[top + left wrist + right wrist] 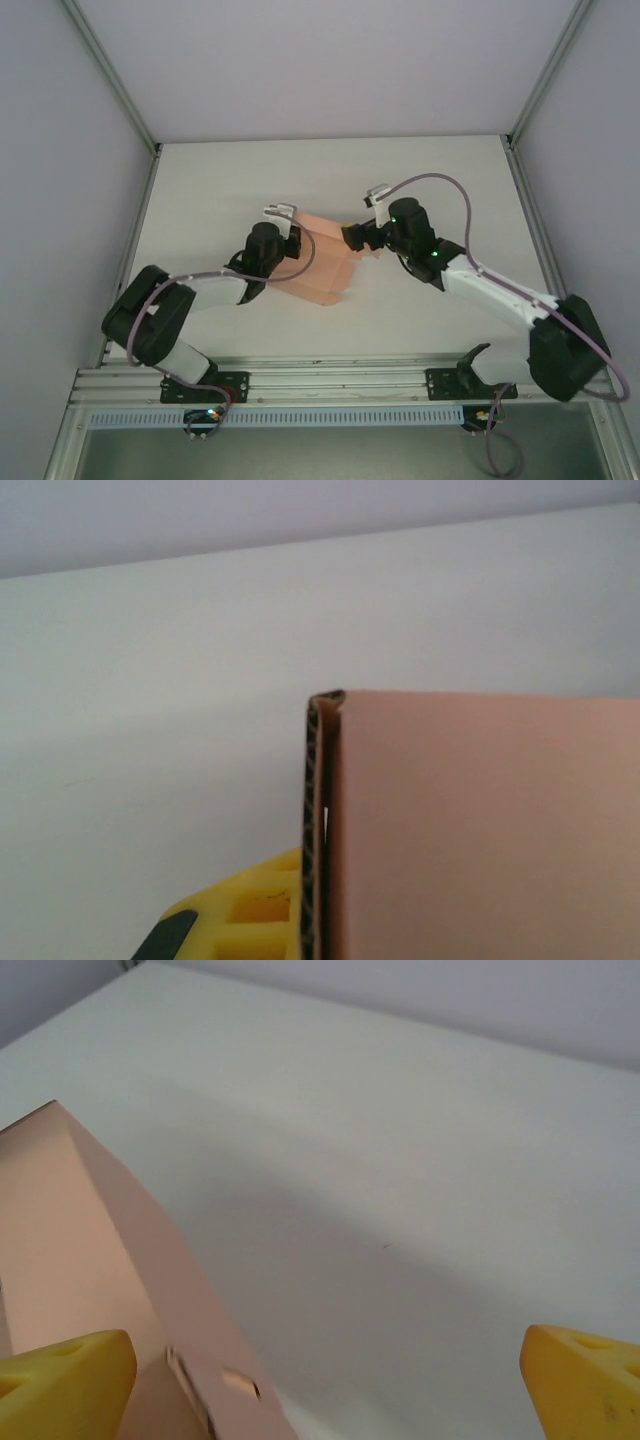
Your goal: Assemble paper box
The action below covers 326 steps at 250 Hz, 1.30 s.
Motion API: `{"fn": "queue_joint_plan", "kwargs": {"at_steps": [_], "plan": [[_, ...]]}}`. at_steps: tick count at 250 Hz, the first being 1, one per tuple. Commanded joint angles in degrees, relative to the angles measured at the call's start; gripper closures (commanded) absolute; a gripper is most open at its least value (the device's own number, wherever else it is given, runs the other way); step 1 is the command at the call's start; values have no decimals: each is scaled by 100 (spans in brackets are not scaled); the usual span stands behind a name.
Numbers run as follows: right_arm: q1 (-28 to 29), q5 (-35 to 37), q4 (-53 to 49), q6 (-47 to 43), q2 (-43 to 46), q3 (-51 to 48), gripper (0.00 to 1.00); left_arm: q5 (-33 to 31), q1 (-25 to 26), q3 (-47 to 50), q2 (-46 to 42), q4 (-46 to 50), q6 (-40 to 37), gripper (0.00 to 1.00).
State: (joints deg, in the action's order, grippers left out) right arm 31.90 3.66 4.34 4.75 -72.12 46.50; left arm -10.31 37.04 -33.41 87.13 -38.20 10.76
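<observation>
Paper box (322, 265), long axis seemingly diagonal

Wore white shells between bulky, rounded black joint housings on both the left arm (215, 290) and the right arm (490, 290), with a mauve cable (455, 190) looping free beside each. Carried a white bracket (378, 194) at each wrist and small green lights (436, 256) on the black housings of the right arm. Ended in yellow plastic: a blocky left-pincer finger (250, 920) with moulded square recesses and a black pad at its foot, and smooth, wedge-shaped right-pincer fingers (70, 1385) marked with faint dark specks.
</observation>
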Motion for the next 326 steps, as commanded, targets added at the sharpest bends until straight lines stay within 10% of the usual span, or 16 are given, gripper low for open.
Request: {"fn": "queue_joint_plan", "kwargs": {"at_steps": [1,84,226,326], "plan": [[-9,275,-539,79,358,-236,0,-351,21,-189,-269,723,136,100],[-16,151,-239,43,-77,-285,0,-272,84,-324,-500,1164,305,100],[43,-2,3198,837,-1274,-606,0,-10,440,-497,-442,1241,550,100],[98,821,1052,665,479,-1403,0,-647,427,-742,-462,1883,494,100]]}}
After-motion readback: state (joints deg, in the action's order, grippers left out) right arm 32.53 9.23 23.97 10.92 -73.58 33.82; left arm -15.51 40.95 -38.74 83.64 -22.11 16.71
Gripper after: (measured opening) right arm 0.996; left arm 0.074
